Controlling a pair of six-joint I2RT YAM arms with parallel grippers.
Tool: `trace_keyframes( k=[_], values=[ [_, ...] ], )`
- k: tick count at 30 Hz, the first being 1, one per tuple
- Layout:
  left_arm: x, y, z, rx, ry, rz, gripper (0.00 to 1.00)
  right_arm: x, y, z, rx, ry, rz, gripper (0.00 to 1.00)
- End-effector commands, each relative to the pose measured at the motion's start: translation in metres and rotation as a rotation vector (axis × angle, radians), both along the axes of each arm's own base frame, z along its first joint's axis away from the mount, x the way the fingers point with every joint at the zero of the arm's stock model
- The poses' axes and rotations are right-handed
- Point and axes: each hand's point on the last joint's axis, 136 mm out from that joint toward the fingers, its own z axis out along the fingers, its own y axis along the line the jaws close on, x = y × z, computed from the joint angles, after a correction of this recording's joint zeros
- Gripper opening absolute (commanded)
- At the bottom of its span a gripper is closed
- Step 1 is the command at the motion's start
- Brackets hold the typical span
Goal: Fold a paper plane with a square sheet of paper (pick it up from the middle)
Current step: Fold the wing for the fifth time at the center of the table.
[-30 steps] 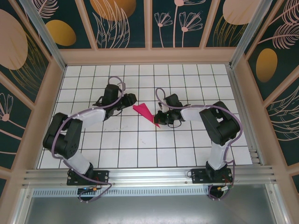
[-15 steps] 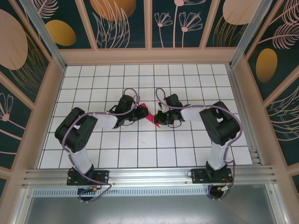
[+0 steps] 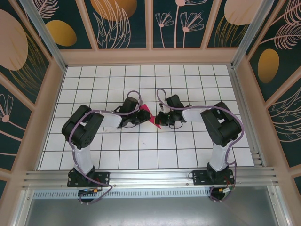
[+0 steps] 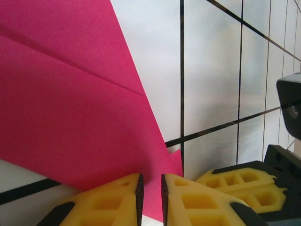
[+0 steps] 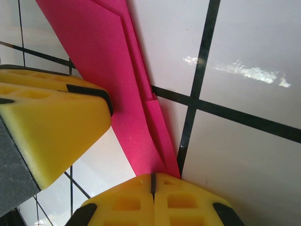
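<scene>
The paper plane (image 3: pixel 148 113), a slim magenta-pink folded dart, lies flat on the white grid table between my two grippers. My left gripper (image 3: pixel 141 114) stands over its wide end. In the left wrist view the yellow jaws (image 4: pixel 150 197) are a narrow gap apart, and the flat pink paper plane (image 4: pixel 70 117) shows through the gap. My right gripper (image 3: pixel 159 119) is at the plane's narrow end. Its fingers (image 5: pixel 153 183) are shut together, their tips touching the end of the layered pink strip (image 5: pixel 122 89). A left finger (image 5: pixel 51 122) sits on the paper beside it.
The white grid table (image 3: pixel 141 150) is ringed by a wooden frame with patterned walls. The two grippers are close, with a right gripper finger (image 4: pixel 240 186) just beside the left jaws. Open tiles lie in front of and behind the plane.
My left arm swung right from beside the plane onto its wide end, covering most of it, and its jaws narrowed. The right arm and the plane's narrow end stayed put.
</scene>
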Motion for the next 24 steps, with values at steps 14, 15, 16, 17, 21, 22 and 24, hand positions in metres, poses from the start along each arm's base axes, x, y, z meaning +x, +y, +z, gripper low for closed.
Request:
trace_keyframes(
  k=[14, 15, 16, 17, 21, 22, 24],
  values=[
    [0.020, 0.044, -0.020, 0.216, 0.027, 0.116, 0.23, -0.058, -0.070, -0.092, -0.382, 0.203, -0.042, 0.00],
    [0.023, 0.047, -0.018, 0.215, 0.022, 0.124, 0.24, -0.058, -0.070, -0.092, -0.381, 0.202, -0.042, 0.00],
    [0.026, 0.053, -0.018, 0.218, 0.020, 0.137, 0.25, -0.058, -0.070, -0.092, -0.381, 0.203, -0.043, 0.00],
    [0.029, 0.057, -0.017, 0.218, 0.014, 0.147, 0.25, -0.057, -0.070, -0.092, -0.380, 0.202, -0.043, 0.00],
    [0.040, 0.070, -0.017, 0.216, 0.003, 0.183, 0.25, -0.059, -0.070, -0.093, -0.381, 0.206, -0.040, 0.00],
    [0.042, 0.073, -0.017, 0.217, 0.001, 0.192, 0.24, -0.059, -0.070, -0.093, -0.380, 0.206, -0.040, 0.00],
    [0.047, 0.079, -0.018, 0.223, -0.003, 0.209, 0.24, -0.059, -0.070, -0.094, -0.381, 0.208, -0.040, 0.00]
  ],
)
